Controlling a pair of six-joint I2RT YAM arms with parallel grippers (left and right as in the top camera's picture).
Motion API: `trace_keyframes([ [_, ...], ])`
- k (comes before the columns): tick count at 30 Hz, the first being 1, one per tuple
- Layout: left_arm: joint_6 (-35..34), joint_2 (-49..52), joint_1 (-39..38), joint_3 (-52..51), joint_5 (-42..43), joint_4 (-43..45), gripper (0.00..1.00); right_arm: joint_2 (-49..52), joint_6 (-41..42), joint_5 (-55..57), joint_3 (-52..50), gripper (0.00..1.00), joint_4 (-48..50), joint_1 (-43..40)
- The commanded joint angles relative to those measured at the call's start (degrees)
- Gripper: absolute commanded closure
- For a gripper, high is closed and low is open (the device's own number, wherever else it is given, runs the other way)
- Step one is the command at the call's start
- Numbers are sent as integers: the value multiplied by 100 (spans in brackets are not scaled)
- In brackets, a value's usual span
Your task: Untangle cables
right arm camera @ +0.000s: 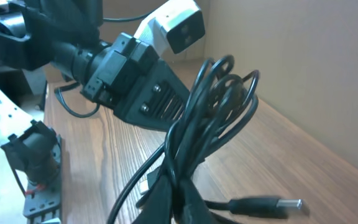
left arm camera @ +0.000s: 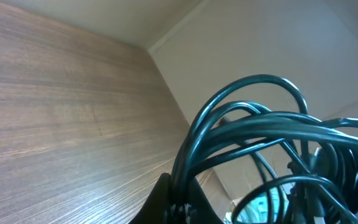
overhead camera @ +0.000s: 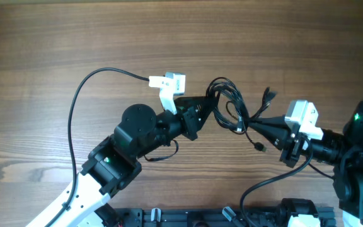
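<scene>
Left gripper (overhead camera: 210, 106) is pinched closed on the cables (overhead camera: 229, 99), gripping one side of the looped black bundle. My right gripper (overhead camera: 249, 123) is clamped tight on the opposite side, so the tangle sits between my two sets of fingertips. Just past my right fingers a plug (right arm camera: 272, 204) sticks out on a loose strand. Under and around both hands spreads the wood-grain table (overhead camera: 74, 38). Farther off, beyond its edge, stands a plain pale wall (right arm camera: 316, 56).
</scene>
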Motion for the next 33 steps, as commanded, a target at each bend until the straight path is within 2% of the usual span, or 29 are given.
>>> trace_keyframes([
  [1, -31, -11, -63, 96, 72, 103, 96, 2, -76, 50, 107, 96, -70, -13],
  [3, -31, -11, -63, 96, 15, 103, 96, 2, -24, 157, 107, 96, -76, -13],
  [6, -31, -11, -63, 96, -227, 101, 96, 2, 940, 1335, 107, 96, -72, -13],
  [8, -28, -11, -63, 96, -398, 94, 96, 2, 1845, 2544, 107, 96, -98, -13],
  [13, -28, -11, -63, 96, -726, -26, 96, 2, 2951, 4083, 107, 96, -122, -13],
  [26, 28, -13, -63, 96, -723, -26, 96, 2, 4293, 6231, 107, 96, -715, -13],
  [33, 28, -68, -63, 96, -682, -31, 96, 2, 4291, 6249, 107, 96, -822, -13],
])
